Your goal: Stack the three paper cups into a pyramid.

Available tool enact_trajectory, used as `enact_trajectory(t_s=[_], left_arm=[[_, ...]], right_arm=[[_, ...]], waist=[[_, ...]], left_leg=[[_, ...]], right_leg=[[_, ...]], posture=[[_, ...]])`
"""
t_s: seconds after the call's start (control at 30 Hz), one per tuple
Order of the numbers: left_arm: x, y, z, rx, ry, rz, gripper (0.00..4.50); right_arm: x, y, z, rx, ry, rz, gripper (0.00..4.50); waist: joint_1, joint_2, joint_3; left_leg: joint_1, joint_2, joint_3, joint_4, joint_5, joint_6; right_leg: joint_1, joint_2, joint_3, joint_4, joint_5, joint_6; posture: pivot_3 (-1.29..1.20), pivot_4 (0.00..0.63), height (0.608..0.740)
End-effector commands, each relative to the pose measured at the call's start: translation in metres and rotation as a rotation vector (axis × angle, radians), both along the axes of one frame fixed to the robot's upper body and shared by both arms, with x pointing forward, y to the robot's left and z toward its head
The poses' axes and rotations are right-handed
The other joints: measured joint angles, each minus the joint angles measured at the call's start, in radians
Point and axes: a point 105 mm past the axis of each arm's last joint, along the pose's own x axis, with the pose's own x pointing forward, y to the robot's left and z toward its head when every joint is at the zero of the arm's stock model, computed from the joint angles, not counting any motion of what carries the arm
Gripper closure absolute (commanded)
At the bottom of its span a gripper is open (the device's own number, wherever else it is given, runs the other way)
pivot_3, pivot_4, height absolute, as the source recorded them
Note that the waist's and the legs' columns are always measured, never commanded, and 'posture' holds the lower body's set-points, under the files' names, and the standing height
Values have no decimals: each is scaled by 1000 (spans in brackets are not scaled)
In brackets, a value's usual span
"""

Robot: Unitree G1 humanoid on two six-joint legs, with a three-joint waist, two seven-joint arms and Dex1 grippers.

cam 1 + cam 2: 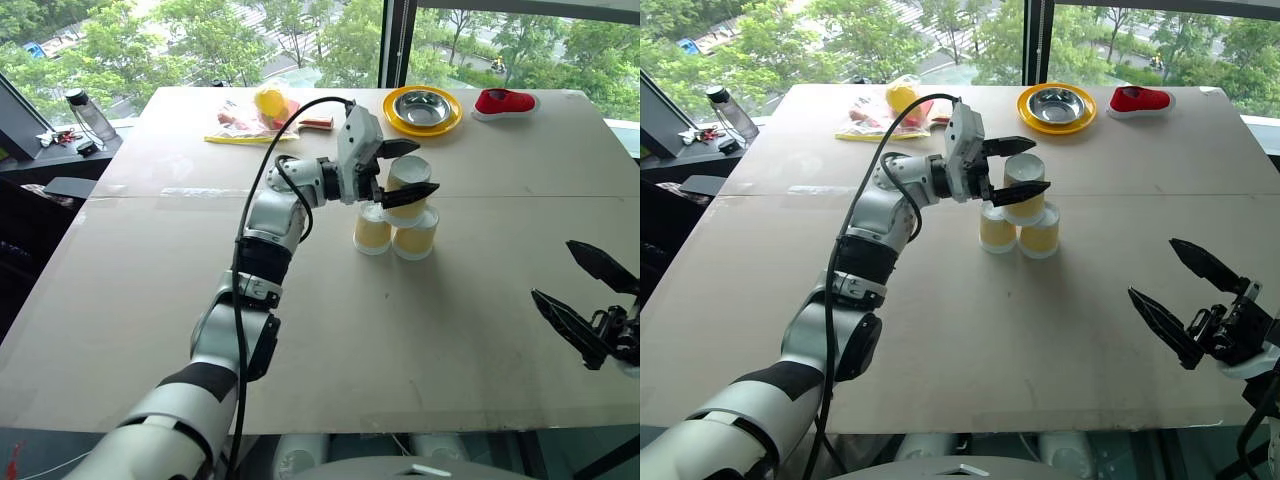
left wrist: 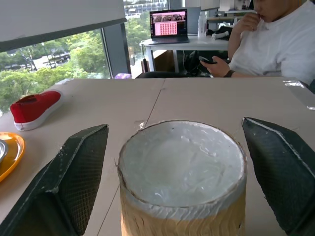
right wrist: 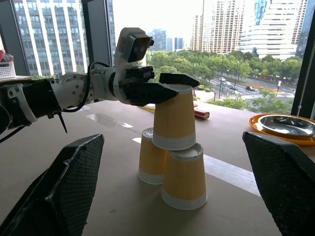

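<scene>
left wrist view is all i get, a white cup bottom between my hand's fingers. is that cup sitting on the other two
Observer: Yes. The top cup rests upside down across the two base cups, which stand side by side, touching.
Operator: am i gripping it or clear of it
Observer: Clear. The left hand is open, one finger on each side near the cup's top, with gaps showing.
Operator: is the stack straight
Observer: The top cup looks upright and bridges both lower cups, roughly centred over where they meet.
Operator: where's my other hand
Observer: The right hand is open, off to the right, well away from the stack.
</scene>
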Motion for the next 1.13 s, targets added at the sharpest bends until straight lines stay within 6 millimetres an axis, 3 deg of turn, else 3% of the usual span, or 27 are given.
enact_trajectory(t_s=[0.03,0.17,0.33,0.53,0.73,0.87,1.0,1.13], left_arm=[[-18,3,42,-118,-124,-54,45],[-33,13,58,-155,-182,-67,45],[-51,44,36,-68,-133,0,45],[-71,93,-37,51,54,292,45],[-113,121,-99,125,232,478,45],[-135,137,-144,208,301,613,45],[-150,145,-168,249,307,678,45],[-153,146,-174,250,293,698,45]], right_arm=[[-1,-2,7,-13,-34,-3,0],[1,1,4,-17,-25,19,0],[4,-3,-4,-23,-5,26,0],[8,-8,-38,-35,69,13,0],[18,-17,-89,-208,161,-71,0],[26,-17,-104,-225,202,-74,0],[30,-20,-116,-261,239,-66,0],[30,-21,-125,-304,262,-58,0]], waist=[[0,0,0],[0,0,0],[-9,3,-2],[-1,4,-2],[5,4,-2],[0,5,-2],[2,5,-2],[6,5,-3]], left_leg=[[0,0,0,0,0,0],[0,0,0,0,0,0],[3,2,1,-1,0,-1],[3,6,0,-1,0,0],[4,5,2,0,0,0],[11,5,4,-3,0,0],[18,5,4,-7,0,0],[17,4,4,-7,0,0]], right_leg=[[0,0,0,0,0,0],[0,0,0,0,0,0],[0,1,4,1,0,0],[0,1,4,1,0,0],[1,-2,5,0,0,0],[7,-2,9,-1,0,-1],[12,-3,11,-2,0,-2],[12,-4,11,-2,-1,-2]], posture=[[0,150,740],[0,150,740],[0,150,740],[0,150,740],[0,150,740],[0,150,740],[0,150,740],[0,150,740]])
